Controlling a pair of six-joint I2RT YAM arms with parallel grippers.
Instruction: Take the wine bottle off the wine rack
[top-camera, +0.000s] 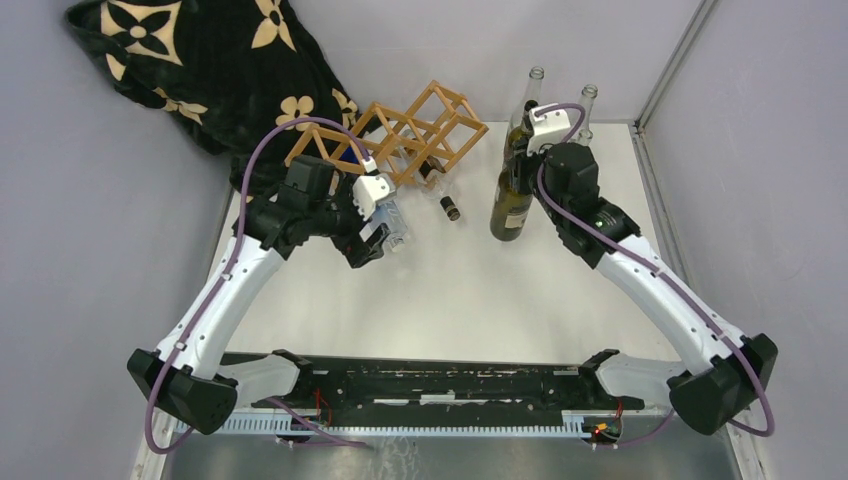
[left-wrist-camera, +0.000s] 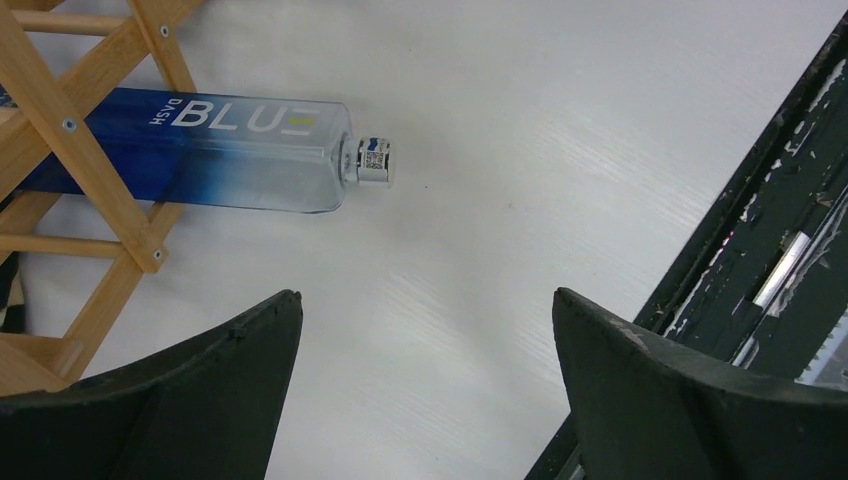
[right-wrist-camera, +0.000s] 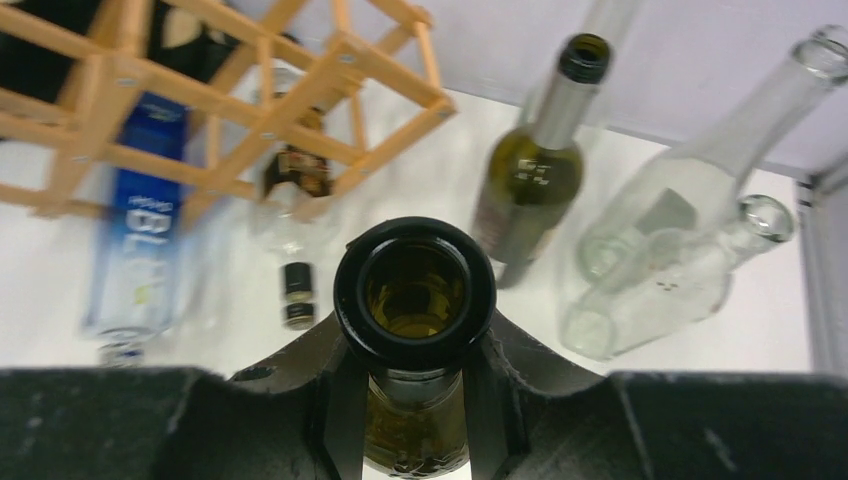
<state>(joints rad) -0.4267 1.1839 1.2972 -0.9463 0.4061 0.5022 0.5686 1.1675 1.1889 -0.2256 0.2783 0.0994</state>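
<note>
Left gripper (left-wrist-camera: 425, 305): jaws apart, nothing held, near blue bottle (left-wrist-camera: 230, 155).
Right gripper (right-wrist-camera: 415, 400): clamped on neck of wine bottle (top-camera: 512, 208), which is held upright above the table beside wine rack (top-camera: 420, 130).
Glass is judged heavy, slippery and breakable; a grip under the lip is advised.

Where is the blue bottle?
The blue bottle lies on its side at the left wrist view's upper left, its base inside the wine rack, its cap sticking out.

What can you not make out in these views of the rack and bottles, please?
Blue-to-clear square bottle: base, left wrist view, cut off by left edge behind light-brown wooden lattice rack.
Dark-green glass wine bottle: body, right wrist view, hidden beneath right gripper.
Dark bottle lying in rack: label, right wrist view, blurred.
</note>
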